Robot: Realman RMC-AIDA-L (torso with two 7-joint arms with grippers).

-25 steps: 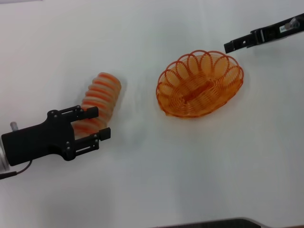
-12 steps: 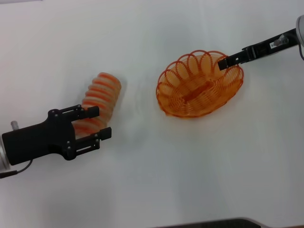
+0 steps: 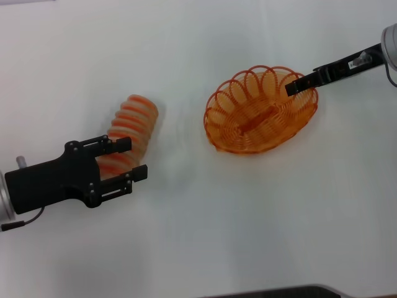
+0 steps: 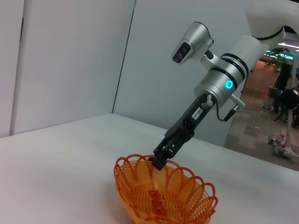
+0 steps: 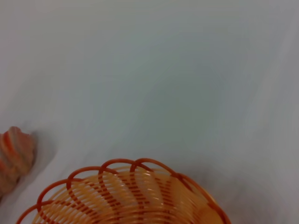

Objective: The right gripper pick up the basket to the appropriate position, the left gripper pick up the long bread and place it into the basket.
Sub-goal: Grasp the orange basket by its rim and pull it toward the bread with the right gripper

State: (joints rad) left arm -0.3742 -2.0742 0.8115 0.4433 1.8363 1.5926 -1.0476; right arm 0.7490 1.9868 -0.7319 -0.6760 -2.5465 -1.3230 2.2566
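Long bread (image 3: 129, 133) lies on the white table (image 3: 198, 236) at 9 o'clock, its near end beneath the parted jaws of the left gripper (image 3: 128, 167). Orange wire basket (image 3: 260, 110) at 1 o'clock; right gripper (image 3: 291, 88) tip at its far-right rim, jaw state unclear.

right claw (image 3: 291, 89) descended onto basket (image 3: 260, 112) rim; left claw (image 3: 131, 158) edged forward
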